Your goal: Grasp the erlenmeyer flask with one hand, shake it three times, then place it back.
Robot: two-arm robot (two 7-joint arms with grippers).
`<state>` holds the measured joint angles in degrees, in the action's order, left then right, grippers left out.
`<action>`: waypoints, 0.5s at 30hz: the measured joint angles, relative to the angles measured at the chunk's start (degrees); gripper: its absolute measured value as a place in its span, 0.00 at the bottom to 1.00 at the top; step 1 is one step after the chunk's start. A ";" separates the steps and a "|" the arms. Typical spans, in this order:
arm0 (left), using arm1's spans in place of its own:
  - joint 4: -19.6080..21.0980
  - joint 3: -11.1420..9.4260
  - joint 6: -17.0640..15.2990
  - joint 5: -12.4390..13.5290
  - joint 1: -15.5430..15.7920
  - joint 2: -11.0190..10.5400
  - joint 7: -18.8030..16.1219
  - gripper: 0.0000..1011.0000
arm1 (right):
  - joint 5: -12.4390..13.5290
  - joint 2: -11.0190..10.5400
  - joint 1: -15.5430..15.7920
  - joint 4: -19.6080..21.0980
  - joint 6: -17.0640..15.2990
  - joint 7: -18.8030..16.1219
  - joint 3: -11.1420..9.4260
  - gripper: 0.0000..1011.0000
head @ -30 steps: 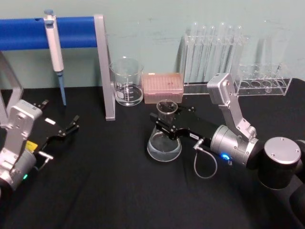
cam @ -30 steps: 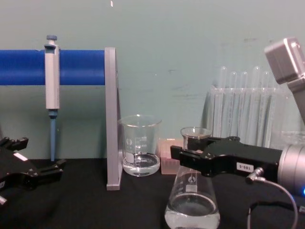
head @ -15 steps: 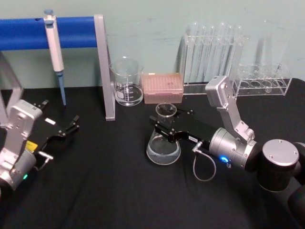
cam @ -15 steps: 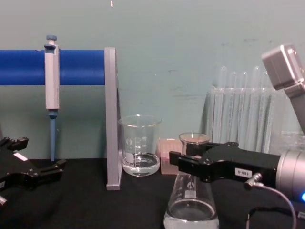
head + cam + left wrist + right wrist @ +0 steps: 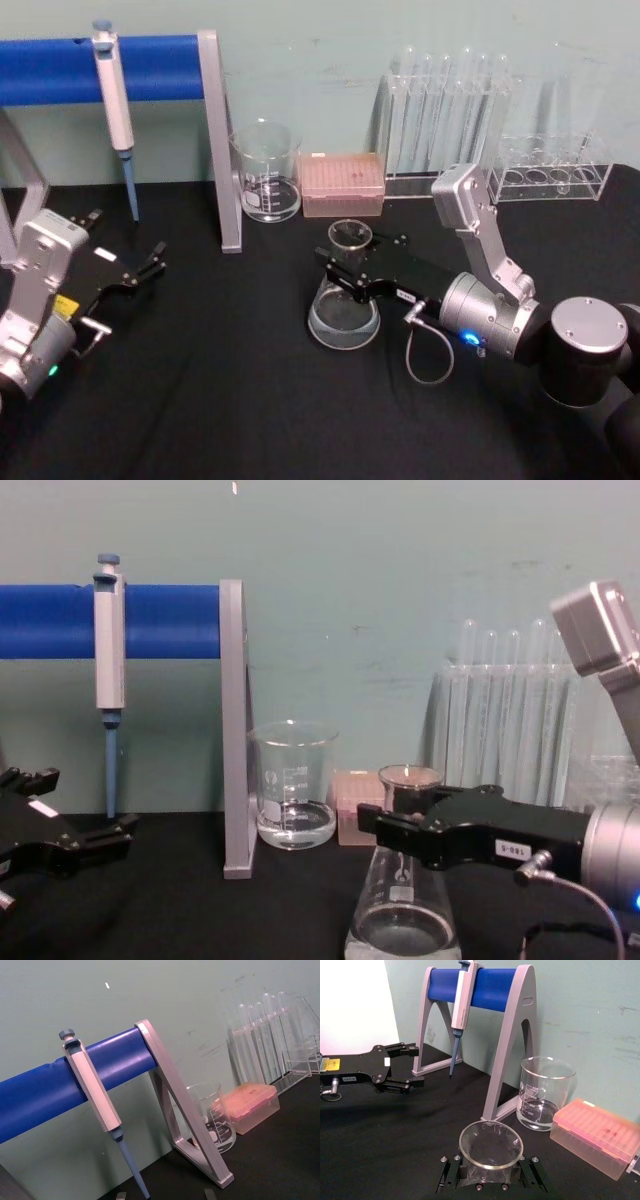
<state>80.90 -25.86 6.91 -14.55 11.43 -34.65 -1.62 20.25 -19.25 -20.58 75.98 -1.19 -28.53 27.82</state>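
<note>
— Where's the erlenmeyer flask (image 5: 341, 310)?
— Just before the pink tip box, my right gripper (image 5: 346, 264) clamped round its neck; left gripper (image 5: 417, 1066) parked, agape. Likely slick, fragile glass: neck hold, gently

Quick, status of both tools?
Left tool: open, holding nothing.
Right tool: shut on the flask, at its neck.

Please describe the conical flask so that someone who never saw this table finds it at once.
From the blue rack, look right past the straight-sided beaker, then nearer the robot. The erlenmeyer flask is there, its neck clamped by the right gripper; it alone has a wide round base and narrow neck.
</note>
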 joint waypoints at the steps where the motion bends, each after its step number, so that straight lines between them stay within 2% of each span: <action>1: 0.00 0.00 0.00 0.00 0.00 0.00 0.00 0.99 | 0.00 0.00 0.04 0.01 -0.02 0.02 -0.01 0.45; 15: 0.00 0.00 0.00 0.00 0.00 0.00 0.00 0.99 | -0.43 -0.06 0.26 0.24 -0.59 0.49 -0.02 0.45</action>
<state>80.90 -25.86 6.91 -14.55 11.43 -34.64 -1.62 19.82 -19.31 -20.33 76.22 -1.78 -28.04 27.79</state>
